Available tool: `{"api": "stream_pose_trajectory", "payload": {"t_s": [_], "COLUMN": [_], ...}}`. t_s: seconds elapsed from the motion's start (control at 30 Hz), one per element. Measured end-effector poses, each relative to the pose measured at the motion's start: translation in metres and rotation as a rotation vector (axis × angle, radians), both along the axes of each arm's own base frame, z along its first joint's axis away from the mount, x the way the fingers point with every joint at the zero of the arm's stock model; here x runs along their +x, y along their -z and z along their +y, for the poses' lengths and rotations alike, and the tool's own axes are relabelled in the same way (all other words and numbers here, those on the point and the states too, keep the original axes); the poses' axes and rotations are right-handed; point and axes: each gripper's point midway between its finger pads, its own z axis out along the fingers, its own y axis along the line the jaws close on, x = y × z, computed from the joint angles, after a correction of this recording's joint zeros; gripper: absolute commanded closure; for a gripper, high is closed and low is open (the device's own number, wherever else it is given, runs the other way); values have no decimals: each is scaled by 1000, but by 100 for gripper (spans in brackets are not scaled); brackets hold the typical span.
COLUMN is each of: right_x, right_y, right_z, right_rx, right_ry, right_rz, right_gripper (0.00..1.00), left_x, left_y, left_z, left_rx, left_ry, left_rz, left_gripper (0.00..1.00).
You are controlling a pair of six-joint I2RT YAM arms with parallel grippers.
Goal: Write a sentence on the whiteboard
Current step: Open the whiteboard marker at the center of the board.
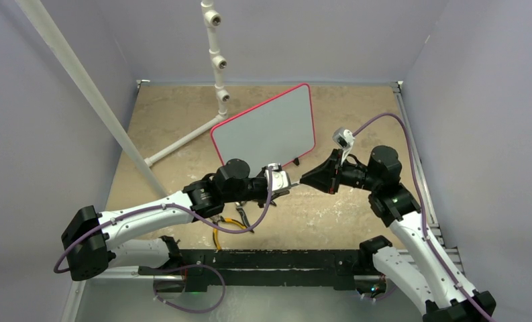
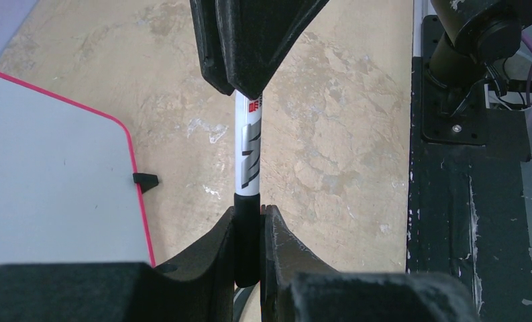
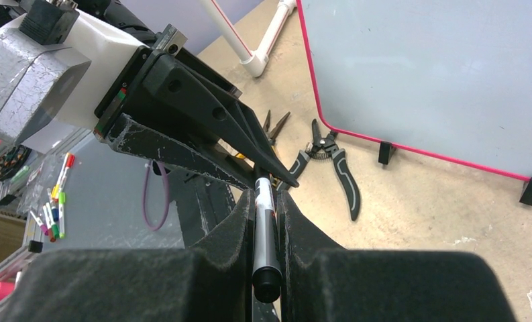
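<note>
The left end effector (image 2: 249, 213) was clamped tight on the black cap end of a marker (image 2: 248, 151). The right end effector (image 3: 266, 201) pinched the marker's white barrel, tip to tip with the left above the counter (image 1: 182, 114). The whiteboard (image 1: 266, 127) stood tilted on its black feet just beyond them, at the far side of the counter. Pliers (image 3: 337, 161) lay near its lower edge. Off to one side, a clear pouch (image 3: 43, 191) held coloured pens (image 3: 56, 201).
</note>
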Motion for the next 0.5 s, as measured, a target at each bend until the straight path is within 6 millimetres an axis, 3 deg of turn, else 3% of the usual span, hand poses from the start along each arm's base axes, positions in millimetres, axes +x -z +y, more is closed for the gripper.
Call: {"api": "stream_pose_trajectory", "payload": {"t_s": [0.5], "right_x": [-4], "right_y": [-8], "right_z": [-6], "right_rx": [-16], "right_ry": [37], "right_rz": [-16], "right_gripper": [100], "left_x": [-2], "left_y": [-8], "left_z": [-3], "left_rx": [-34], "left_ry": [14], "left_rz": [-22], "left_gripper": [100]}}
